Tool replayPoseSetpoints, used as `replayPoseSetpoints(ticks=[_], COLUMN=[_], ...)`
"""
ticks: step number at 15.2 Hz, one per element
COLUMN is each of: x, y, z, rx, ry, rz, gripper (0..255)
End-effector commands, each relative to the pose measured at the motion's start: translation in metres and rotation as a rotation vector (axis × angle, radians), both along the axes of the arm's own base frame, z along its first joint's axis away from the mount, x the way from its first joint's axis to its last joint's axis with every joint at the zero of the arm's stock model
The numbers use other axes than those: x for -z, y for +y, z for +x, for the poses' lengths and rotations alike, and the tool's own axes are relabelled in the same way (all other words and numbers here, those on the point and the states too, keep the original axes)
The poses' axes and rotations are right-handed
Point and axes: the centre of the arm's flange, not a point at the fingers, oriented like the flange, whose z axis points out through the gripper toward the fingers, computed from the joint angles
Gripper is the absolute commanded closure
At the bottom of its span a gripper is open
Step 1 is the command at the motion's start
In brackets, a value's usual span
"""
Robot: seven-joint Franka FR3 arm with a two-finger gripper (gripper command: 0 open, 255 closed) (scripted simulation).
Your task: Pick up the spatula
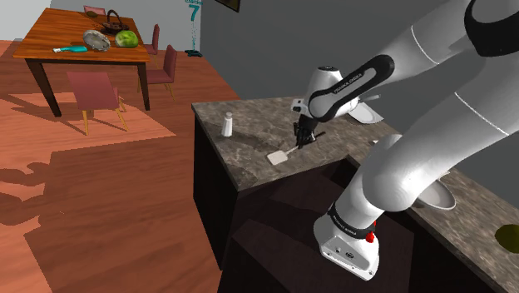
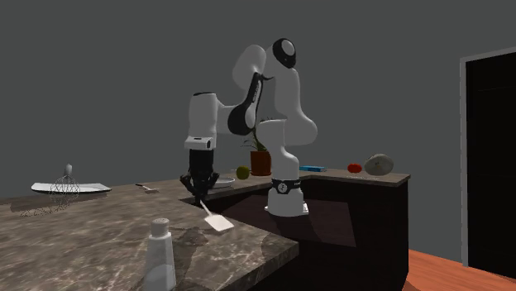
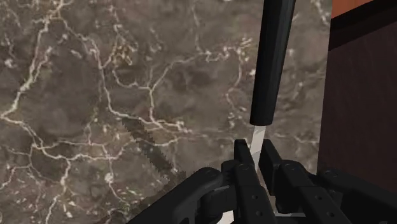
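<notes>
The spatula has a flat white blade (image 1: 277,156) (image 2: 218,221) and a long black handle (image 3: 273,63). It slants down from my gripper (image 1: 303,137) (image 2: 198,192) (image 3: 256,156) to the dark marbled counter (image 1: 241,146) (image 3: 95,95). The fingers are shut on the spatula's thin white neck, just below the handle. The blade sits at or just above the counter surface near the counter's front edge; I cannot tell whether it touches. In the wrist view the hand hides the blade.
A white shaker bottle (image 1: 227,125) (image 2: 160,255) stands near the counter's corner. A wire whisk (image 2: 64,192) and a plate (image 2: 91,188) lie farther along. A bowl (image 1: 439,198) and a green fruit (image 1: 508,237) sit by the stand. The counter edge drops to a wooden floor (image 1: 100,200).
</notes>
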Motion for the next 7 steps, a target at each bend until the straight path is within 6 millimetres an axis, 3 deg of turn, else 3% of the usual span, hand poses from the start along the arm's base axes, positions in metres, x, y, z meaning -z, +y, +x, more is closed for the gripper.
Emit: replayPoseSetpoints(ticks=[1, 5, 7], x=[-0.011, -0.032, -0.033], y=[0.000, 0.000, 0.000], z=[-0.001, -0.001, -0.001], rx=[0.000, 0.000, 0.000], ry=[0.001, 0.001, 0.001], rz=[0.000, 0.000, 0.000], gripper=[255, 255, 255])
